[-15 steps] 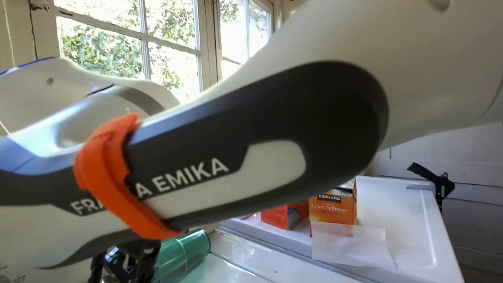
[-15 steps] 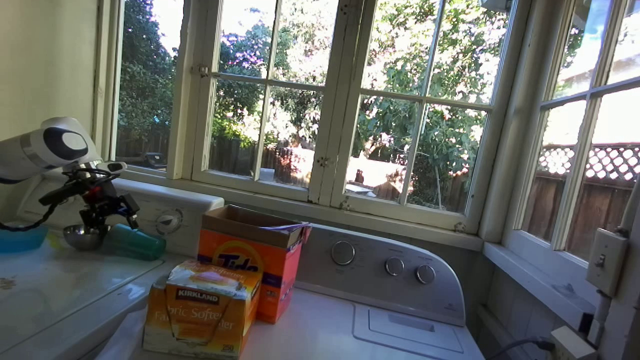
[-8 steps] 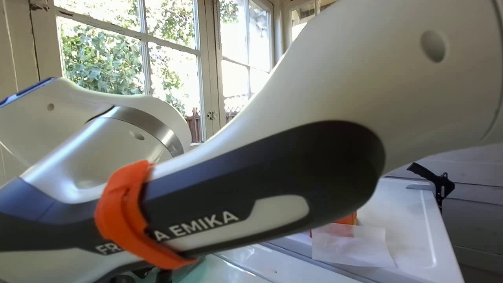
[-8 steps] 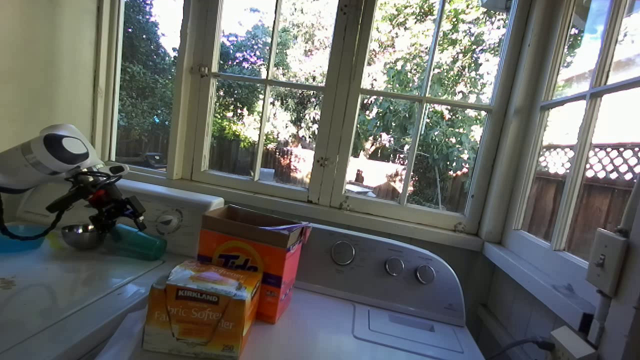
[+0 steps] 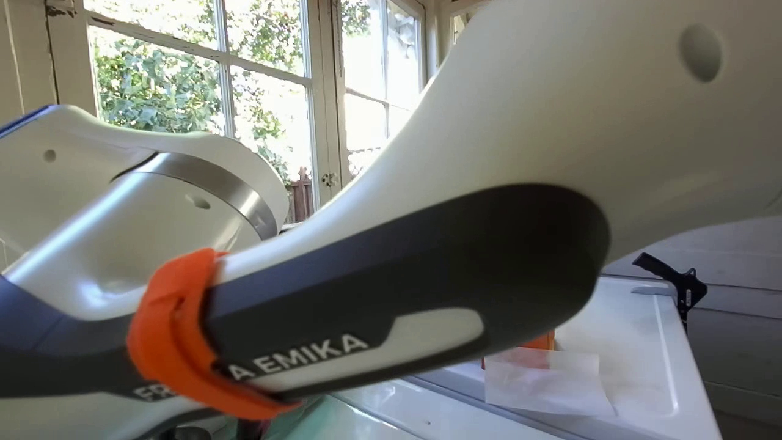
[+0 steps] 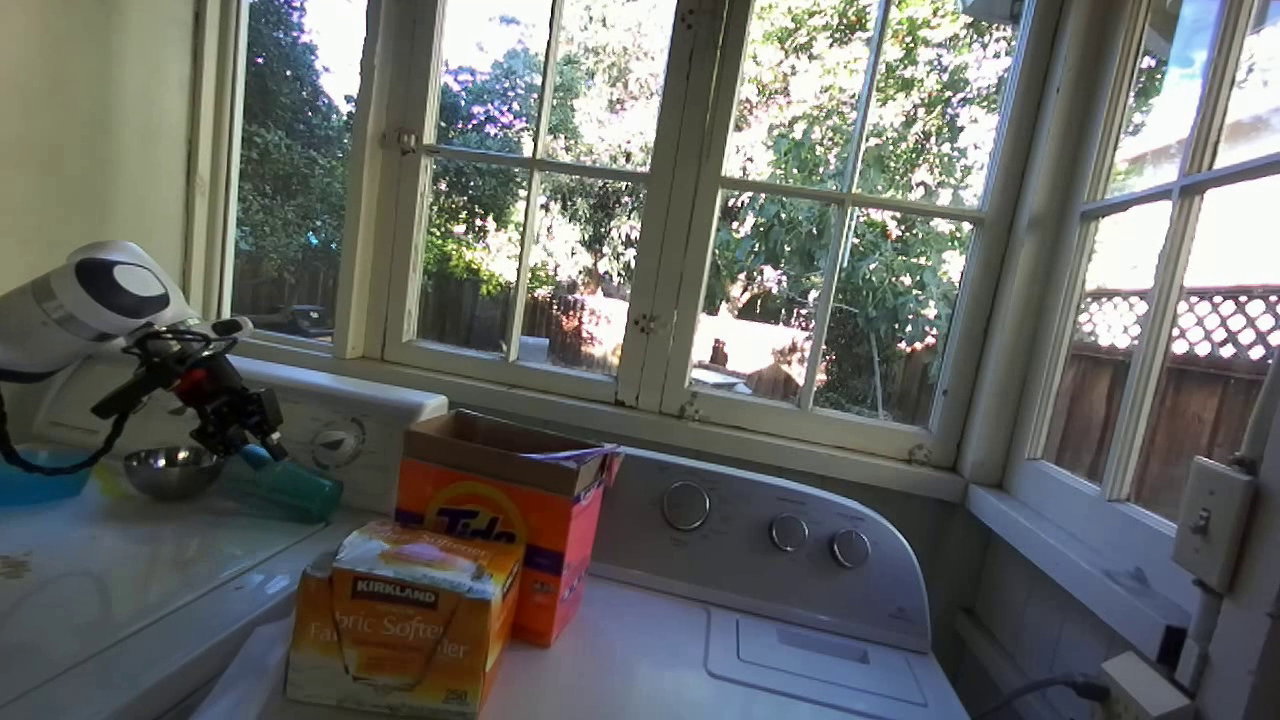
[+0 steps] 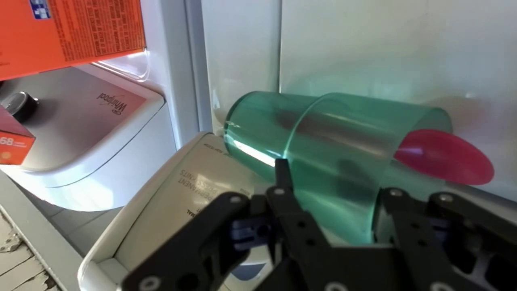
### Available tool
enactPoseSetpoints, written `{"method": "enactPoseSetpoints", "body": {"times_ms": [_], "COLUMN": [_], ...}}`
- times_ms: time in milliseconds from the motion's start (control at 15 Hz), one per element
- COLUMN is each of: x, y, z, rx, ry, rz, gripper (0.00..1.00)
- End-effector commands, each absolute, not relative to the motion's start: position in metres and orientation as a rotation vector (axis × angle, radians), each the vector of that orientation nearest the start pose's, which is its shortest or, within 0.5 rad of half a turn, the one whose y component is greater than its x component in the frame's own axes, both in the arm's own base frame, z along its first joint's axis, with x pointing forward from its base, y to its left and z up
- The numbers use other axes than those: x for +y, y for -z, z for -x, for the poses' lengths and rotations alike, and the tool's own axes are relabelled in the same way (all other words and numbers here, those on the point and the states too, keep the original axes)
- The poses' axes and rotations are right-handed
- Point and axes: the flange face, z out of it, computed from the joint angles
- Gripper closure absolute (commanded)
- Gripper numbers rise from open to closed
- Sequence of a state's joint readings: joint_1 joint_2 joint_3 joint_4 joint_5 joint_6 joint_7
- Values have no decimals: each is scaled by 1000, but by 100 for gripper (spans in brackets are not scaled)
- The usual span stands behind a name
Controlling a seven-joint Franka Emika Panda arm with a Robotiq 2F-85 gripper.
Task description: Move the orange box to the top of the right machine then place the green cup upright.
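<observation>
- Along the wrist view's lower edge, our gripper (image 7: 336,181) is holding its jaws spread over the green cup (image 7: 347,121); whether they are touching it, we are not managing to tell.
- Just past the jaws, the green cup is lying on its side atop the white single-dial machine (image 6: 130,570), a red oval piece (image 7: 452,157) showing at its mouth.
- Nearby, in an exterior view, we are seeing a steel bowl (image 6: 172,475) between the green cup and a blue dish (image 6: 40,480).
- Atop the neighbouring Whirlpool machine (image 6: 620,645), the orange Tide box (image 6: 535,515) is standing open-topped, a Kirkland Fabric Softener box (image 6: 400,635) standing in front of it.
- Across much of an exterior view, our Franka Emika arm (image 5: 427,256), wearing an orange strap (image 5: 174,330), is covering most of the green cup.
</observation>
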State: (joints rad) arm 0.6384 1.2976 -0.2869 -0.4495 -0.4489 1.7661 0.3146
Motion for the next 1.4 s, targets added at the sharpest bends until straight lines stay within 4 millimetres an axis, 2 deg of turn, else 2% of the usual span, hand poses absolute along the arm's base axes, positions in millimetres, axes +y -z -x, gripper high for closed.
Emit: {"method": "enactPoseSetpoints", "body": {"times_ms": [0,133,200,267,400,600,733,933,1067,1333], "x": [382,374,368,359,333,296,275,253,247,250], "y": [-290,-312,-325,-337,-358,-374,-378,-370,-363,-352], "z": [-713,-713,-714,-714,-717,-723,-733,-747,-753,-761], "rx": [365,339,318,295,250,187,149,100,87,84], "ry": [-382,-360,-340,-305,-214,-93,-68,-56,-42,-29], "rz": [-2423,-2435,-2451,-2471,-2534,-2639,-2743,-2903,-3007,-3212], "gripper": [94,100,98,100,98,98,98,98,98,98]}}
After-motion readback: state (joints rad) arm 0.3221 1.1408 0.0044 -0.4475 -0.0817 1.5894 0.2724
